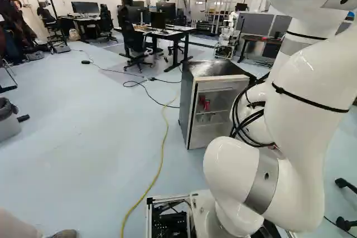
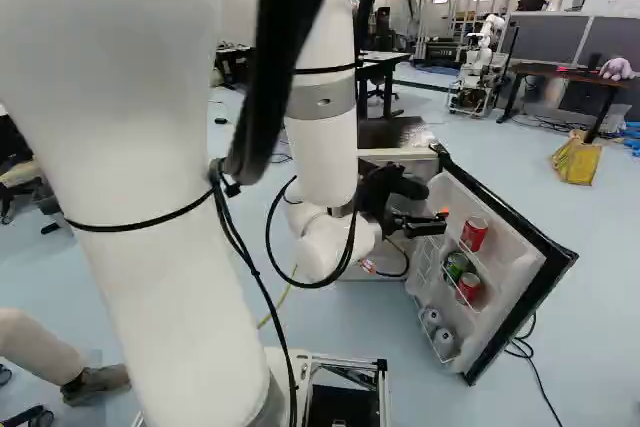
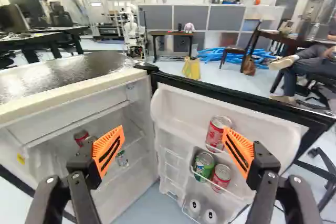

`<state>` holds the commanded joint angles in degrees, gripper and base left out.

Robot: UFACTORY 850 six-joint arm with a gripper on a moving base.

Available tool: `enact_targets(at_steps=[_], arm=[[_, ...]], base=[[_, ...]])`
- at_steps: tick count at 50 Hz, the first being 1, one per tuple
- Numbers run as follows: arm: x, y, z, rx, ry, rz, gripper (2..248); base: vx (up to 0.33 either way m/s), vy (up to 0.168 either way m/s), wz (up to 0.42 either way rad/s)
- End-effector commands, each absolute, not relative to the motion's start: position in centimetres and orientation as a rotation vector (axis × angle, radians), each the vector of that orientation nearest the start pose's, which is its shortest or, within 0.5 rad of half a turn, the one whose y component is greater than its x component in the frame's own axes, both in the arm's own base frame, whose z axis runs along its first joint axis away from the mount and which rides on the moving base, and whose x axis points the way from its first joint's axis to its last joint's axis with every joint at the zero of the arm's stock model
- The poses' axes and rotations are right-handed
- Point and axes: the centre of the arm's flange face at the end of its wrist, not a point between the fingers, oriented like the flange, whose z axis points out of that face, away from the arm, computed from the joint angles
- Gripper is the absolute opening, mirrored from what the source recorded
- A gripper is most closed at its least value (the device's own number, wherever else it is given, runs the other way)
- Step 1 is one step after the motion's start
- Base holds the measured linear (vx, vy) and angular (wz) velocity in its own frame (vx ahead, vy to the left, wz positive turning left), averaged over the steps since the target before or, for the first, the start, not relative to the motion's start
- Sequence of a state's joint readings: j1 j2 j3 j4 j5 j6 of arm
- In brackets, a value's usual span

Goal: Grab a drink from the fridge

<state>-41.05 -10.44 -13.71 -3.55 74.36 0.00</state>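
Two orange-padded fingers of the black pincer stood apart, presumably for grip clearance; ungripped, the topmost red cylindrical metal can sat in the open white plastic fridge door, likely racked there for easy reach.

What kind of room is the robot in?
Probably a robotics lab: another white robot stands far off, black monitors sit on dark desks, and a long yellow cable snakes over the pale blue floor.
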Motion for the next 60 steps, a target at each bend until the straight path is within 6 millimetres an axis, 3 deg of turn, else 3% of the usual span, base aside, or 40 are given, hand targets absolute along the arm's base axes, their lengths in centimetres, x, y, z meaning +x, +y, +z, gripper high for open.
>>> enact_targets(at_steps=[40,60], arm=[[31.2,-21.7,26.8,-2.608,0.307,-1.958,247],[32.0,-21.6,24.6,-2.593,0.230,-1.878,247]], base=[[0.000,0.000,0.000],[0.000,0.000,0.000]])
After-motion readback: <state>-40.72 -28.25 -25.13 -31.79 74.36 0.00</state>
